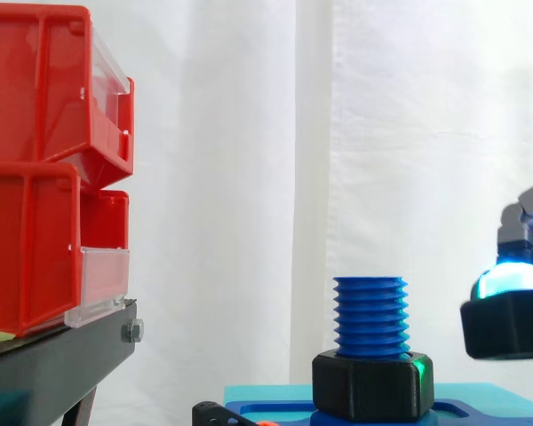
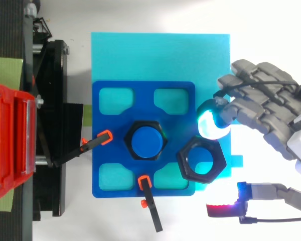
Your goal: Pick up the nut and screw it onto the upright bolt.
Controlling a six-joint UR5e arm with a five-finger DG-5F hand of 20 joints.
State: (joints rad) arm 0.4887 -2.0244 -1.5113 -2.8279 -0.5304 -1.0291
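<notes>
Top view: the nut [image 2: 201, 160] lies over the right edge of the blue plate [image 2: 103, 150], partly above the cyan sheet [image 2: 160, 55]. It is just right of the bolt [image 2: 145, 142] and apart from it.
Side view: the nut [image 1: 506, 327] hangs flat at the view's right edge, clear of the plate and level with the bolt's middle threads. The white curtain [image 1: 249, 177] shows in the gap between them.
Bolt: upright at the plate's centre, top free, upper threads bare.
Seated nut [image 1: 371, 386]: round the bolt's foot, resting on the plate.
Hand [image 2: 271, 100]: comes in from the right over the sheet's right edge and reaches the nut's upper rim in the top view. It grips the nut.
Clamps: one black clamp [image 2: 93, 143] crosses the plate's left edge and another [image 2: 149, 201] its lower edge. Both point outward.
Left side: red bins [image 1: 35, 177] on the black stand [image 1: 58, 355], well apart from the bolt.
Room: open above the bolt, and on its right as far as the nut.
</notes>
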